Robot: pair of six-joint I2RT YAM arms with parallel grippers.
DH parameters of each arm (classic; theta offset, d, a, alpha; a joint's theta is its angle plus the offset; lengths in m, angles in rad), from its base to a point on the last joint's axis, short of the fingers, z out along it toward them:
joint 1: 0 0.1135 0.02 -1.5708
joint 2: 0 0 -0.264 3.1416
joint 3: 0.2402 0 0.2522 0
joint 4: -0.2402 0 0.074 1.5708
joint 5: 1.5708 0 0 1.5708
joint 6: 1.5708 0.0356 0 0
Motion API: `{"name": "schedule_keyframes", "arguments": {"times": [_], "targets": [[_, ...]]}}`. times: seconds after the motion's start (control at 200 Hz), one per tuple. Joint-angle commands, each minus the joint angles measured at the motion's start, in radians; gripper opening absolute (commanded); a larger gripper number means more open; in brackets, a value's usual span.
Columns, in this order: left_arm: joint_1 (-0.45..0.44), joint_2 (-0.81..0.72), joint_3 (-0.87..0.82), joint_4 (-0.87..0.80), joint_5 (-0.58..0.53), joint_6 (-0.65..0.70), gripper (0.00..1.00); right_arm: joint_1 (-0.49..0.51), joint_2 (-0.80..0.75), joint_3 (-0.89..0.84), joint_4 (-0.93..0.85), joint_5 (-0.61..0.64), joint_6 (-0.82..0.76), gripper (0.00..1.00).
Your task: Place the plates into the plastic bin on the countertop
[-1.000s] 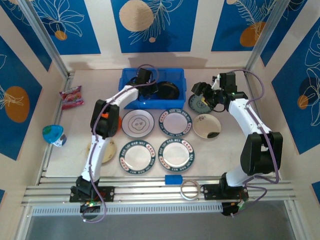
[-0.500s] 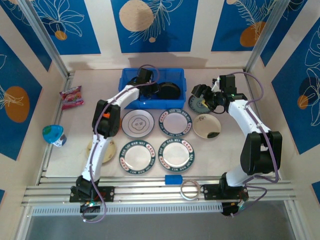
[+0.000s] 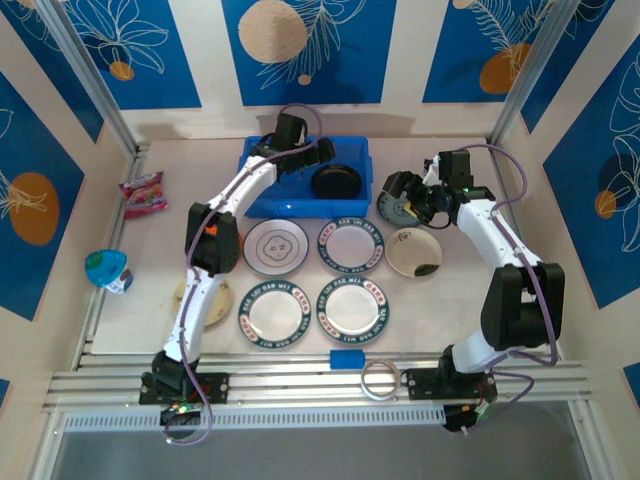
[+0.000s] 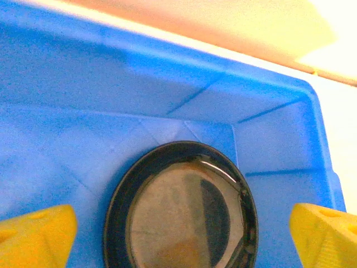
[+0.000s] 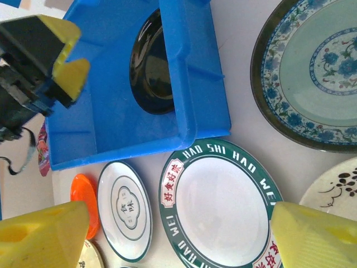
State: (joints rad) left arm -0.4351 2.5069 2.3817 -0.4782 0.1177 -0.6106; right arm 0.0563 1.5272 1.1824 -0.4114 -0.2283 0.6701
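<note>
One black plate (image 3: 335, 182) lies flat on the floor of the plastic bin (image 3: 262, 205), toward its 3 o'clock end. Left gripper (image 3: 324, 152) hangs over the bin, fingers spread wide, nothing between them. Right gripper (image 3: 398, 192) is likewise spread and empty, over the teal patterned plate (image 3: 408, 212), which is on the countertop (image 3: 160, 270) at 3 o'clock of the bin. The line-drawing plate (image 3: 276, 246) rests at 6 o'clock of the bin.

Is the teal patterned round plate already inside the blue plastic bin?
No, the teal patterned round plate is outside the blue plastic bin, beyond its side wall.
</note>
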Motion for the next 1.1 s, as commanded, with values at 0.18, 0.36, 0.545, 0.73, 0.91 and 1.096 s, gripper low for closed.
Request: {"name": "schedule_keyframes", "arguments": {"times": [0.18,0.36,0.545,0.73,0.91,1.096], "targets": [[-0.002,-0.271,-0.092,-0.254,-0.163,0.192,1.00,0.014,-0.114,-0.019,-0.126,0.027,-0.089,0.82],[-0.008,-0.590,-0.533,-0.163,-0.021,0.219,1.00,0.082,-0.211,-0.081,-0.276,0.053,-0.138,0.82],[-0.043,-0.875,-0.856,-0.128,0.057,0.213,1.00,0.168,-0.342,-0.250,-0.373,0.071,-0.068,0.80],[-0.091,-1.016,-1.054,-0.091,0.067,0.155,1.00,0.259,-0.446,-0.432,-0.405,0.080,0.042,0.76],[-0.138,-1.030,-1.146,0.001,0.091,0.111,0.99,0.309,-0.485,-0.509,-0.452,0.107,0.094,0.69],[-0.149,-1.027,-1.207,0.101,0.131,0.063,0.97,0.313,-0.480,-0.563,-0.436,0.100,0.132,0.63]]}}
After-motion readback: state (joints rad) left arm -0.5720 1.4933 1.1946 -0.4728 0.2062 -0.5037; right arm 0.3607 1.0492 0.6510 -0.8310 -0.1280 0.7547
